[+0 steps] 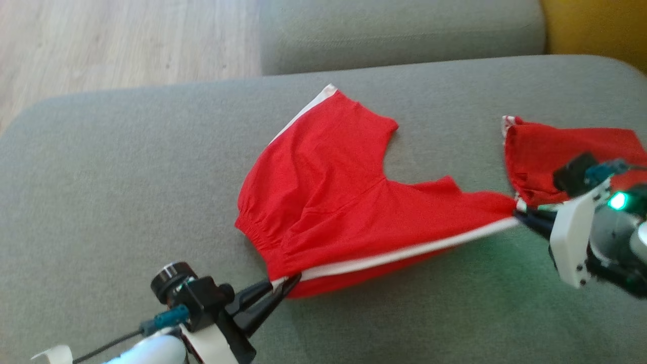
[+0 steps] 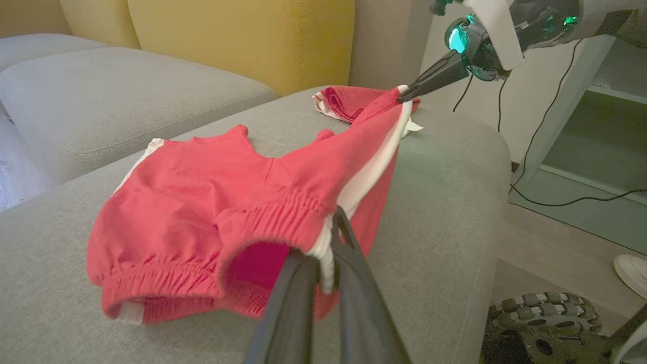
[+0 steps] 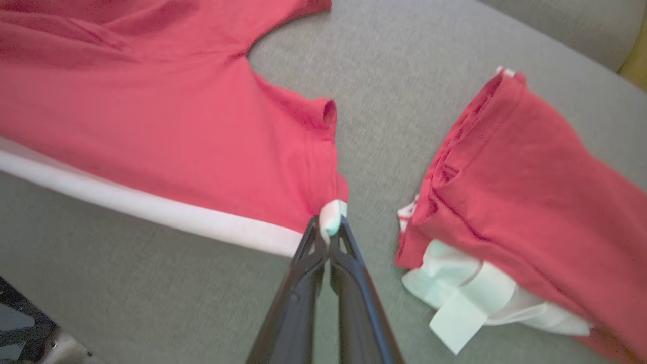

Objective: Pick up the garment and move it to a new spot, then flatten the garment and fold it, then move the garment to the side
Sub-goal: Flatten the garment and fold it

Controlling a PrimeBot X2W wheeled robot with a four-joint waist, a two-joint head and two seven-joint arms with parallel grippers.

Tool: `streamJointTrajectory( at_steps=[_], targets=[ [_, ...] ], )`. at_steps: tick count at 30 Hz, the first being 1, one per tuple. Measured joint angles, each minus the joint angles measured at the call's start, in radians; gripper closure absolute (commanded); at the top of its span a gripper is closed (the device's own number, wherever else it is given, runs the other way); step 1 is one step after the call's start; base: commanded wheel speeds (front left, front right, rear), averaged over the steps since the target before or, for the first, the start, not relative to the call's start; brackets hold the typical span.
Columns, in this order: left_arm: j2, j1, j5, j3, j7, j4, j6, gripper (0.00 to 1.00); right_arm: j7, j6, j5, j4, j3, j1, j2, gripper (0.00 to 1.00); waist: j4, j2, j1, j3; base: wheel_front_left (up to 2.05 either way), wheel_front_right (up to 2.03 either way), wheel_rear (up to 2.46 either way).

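Observation:
The garment is a pair of red shorts (image 1: pixel 328 202) with white side stripes, spread on a grey sofa cushion (image 1: pixel 126 177). My left gripper (image 1: pixel 283 285) is shut on the waistband end of the near white stripe (image 2: pixel 328 242). My right gripper (image 1: pixel 518 212) is shut on the leg-hem end of that same stripe (image 3: pixel 331 222). The near edge of the shorts is stretched and lifted between the two grippers, while the far leg lies flat on the cushion.
A second red garment (image 1: pixel 561 151), folded with white trim, lies at the cushion's right end (image 3: pixel 520 202). Yellow back cushions (image 2: pixel 227 40) stand behind. Another grey cushion (image 1: pixel 399 30) lies beyond, with wood floor (image 1: pixel 121 40) at the left. Cables and a shoe (image 2: pixel 632 270) are on the floor.

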State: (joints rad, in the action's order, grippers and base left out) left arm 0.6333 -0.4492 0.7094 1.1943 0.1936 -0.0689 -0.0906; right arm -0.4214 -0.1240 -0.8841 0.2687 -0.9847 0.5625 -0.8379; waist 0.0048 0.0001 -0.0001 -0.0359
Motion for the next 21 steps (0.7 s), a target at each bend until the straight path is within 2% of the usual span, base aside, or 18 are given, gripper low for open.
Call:
streamJointTrajectory(
  at_steps=[6, 11, 21],
  targets=[
    [-0.009, -0.043, -0.003, -0.032, 0.007, 0.000, 0.004, 1.00, -0.001, 0.000, 0.085, -0.016, 0.100, 0.040, 0.024, 1.00, 0.030, 0.0000, 0.0002, -0.057, 0.00, 0.00, 0.00],
    [-0.034, -0.118, -0.003, -0.059, 0.015, -0.033, 0.001, 1.00, -0.022, 0.000, 0.155, 0.010, 0.154, 0.157, 0.076, 1.00, 0.069, 0.0000, 0.0003, -0.118, 0.00, 0.00, 0.00],
    [-0.118, -0.226, -0.005, -0.064, 0.030, -0.153, -0.022, 1.00, -0.063, 0.000, 0.239, 0.128, 0.120, 0.375, 0.155, 1.00, 0.178, 0.0000, 0.0004, -0.224, 0.00, 0.00, 0.00]
  ],
)
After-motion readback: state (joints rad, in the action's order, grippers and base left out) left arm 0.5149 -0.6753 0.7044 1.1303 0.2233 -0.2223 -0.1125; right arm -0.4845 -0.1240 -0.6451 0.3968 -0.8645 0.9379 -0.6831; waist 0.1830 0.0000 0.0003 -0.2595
